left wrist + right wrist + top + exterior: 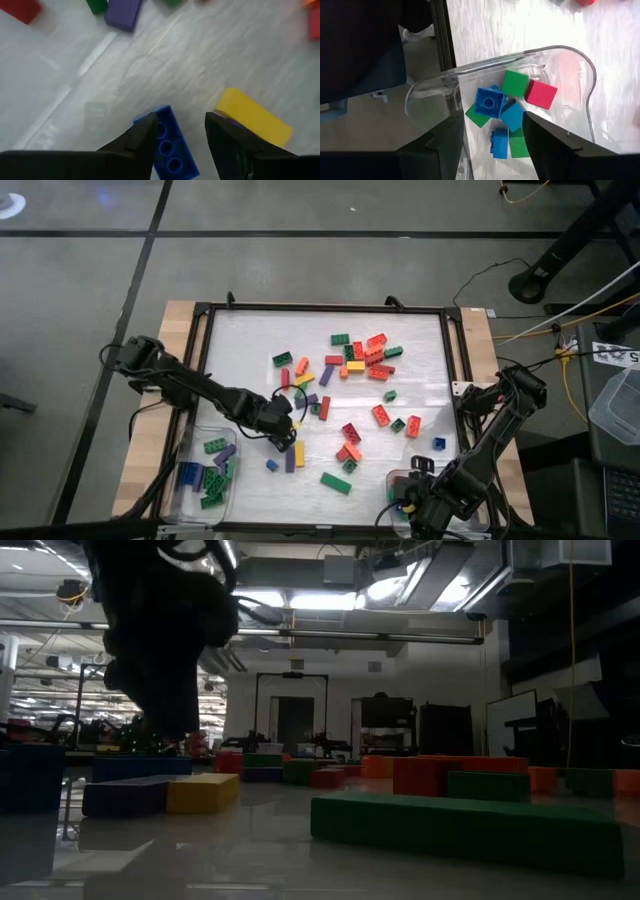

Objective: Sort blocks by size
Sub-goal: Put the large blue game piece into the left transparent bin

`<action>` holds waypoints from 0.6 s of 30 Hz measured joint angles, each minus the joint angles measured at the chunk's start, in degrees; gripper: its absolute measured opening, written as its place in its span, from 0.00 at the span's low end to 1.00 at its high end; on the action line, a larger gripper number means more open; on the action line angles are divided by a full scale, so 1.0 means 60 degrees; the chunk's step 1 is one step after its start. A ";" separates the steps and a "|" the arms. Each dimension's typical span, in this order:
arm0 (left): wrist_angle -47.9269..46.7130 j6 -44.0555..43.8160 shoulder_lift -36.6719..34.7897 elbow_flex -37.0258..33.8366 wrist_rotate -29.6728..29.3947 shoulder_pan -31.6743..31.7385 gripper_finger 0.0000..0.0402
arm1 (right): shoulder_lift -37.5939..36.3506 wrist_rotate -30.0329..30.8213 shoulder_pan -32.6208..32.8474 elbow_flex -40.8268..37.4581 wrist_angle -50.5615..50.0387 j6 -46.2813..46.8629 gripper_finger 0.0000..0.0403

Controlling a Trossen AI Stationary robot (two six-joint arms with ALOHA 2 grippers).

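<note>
Down at the lower middle of the high view, our left gripper (281, 438) hovers with its fingers (140, 140) part open over a long blue block (167, 145), just beside a yellow block (252, 117). Our right gripper (415, 505) hovers at the lower right over a clear tray (560, 57) of small blocks (512, 107), its fingers apart and empty. Other blocks (360, 355) lie scattered across the bench (420, 330).

Low view dim and backlit by ceiling lights; left wrist view blurred.
</note>
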 joint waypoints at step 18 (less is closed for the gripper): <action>-0.0392 -0.0255 0.0228 -0.0004 0.0647 0.0000 0.38 | 0.0000 0.0273 -0.0001 0.0000 0.0061 -0.0072 0.50</action>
